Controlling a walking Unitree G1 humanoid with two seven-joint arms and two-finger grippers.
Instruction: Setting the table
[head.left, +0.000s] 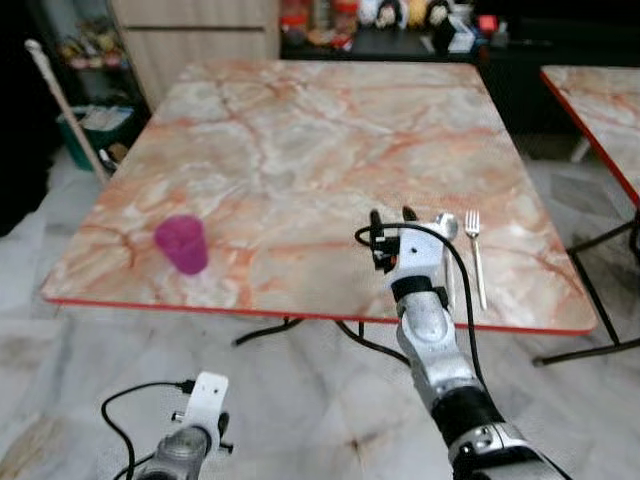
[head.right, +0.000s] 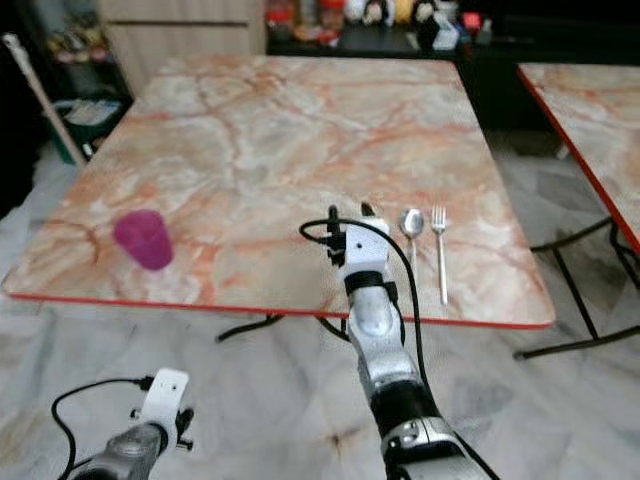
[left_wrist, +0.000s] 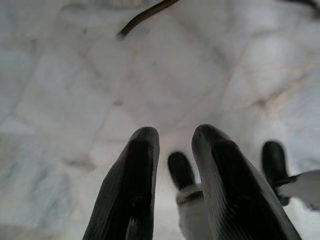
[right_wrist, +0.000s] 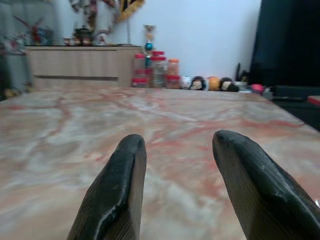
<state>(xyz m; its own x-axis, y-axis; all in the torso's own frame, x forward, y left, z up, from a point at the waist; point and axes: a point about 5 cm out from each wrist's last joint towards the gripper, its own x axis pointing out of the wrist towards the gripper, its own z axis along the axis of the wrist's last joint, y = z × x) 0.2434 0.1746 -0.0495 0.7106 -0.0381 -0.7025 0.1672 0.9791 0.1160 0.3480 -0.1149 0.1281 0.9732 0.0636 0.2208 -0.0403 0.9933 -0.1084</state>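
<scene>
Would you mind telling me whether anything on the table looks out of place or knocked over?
Nothing stands out. The pink cup stands upright near the table's front left corner; the spoon and fork lie side by side, roughly parallel, beside the open right gripper. Nothing looks spilled.

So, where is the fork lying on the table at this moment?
In the head views the fork lies near the table's front right corner, just right of the spoon, with the right end effector hovering just left of both.
</scene>
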